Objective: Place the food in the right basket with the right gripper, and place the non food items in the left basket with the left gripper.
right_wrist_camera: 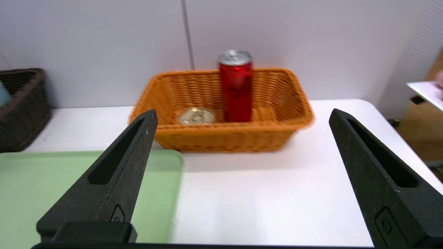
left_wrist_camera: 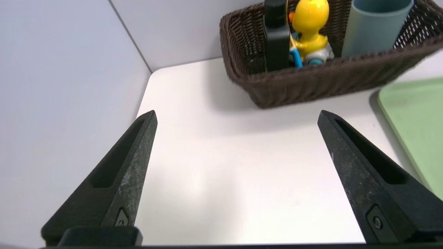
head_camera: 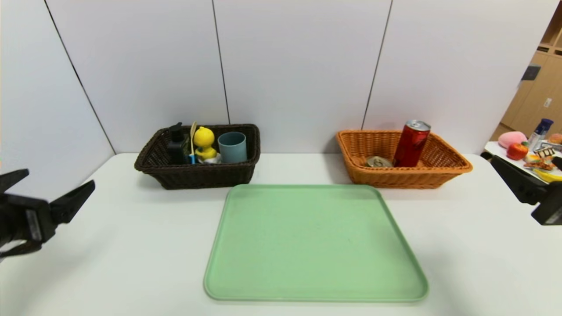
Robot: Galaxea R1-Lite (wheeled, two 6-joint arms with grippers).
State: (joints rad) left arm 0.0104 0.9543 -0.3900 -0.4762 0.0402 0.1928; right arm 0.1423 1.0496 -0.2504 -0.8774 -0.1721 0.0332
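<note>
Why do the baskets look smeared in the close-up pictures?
Right wrist view: the orange basket and red can are softly smeared, likely motion. Left wrist view: the dark basket blurs along its rim. Head view: sharper; the green tray casts only a faint shadow.

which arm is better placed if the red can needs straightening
Right. The right gripper faces the orange basket holding the leaning red can; the left gripper sits by the dark basket.

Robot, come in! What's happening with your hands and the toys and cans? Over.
Left gripper open, right gripper open, both empty. Duck in dark basket; red can in orange basket. Green tray bare.
</note>
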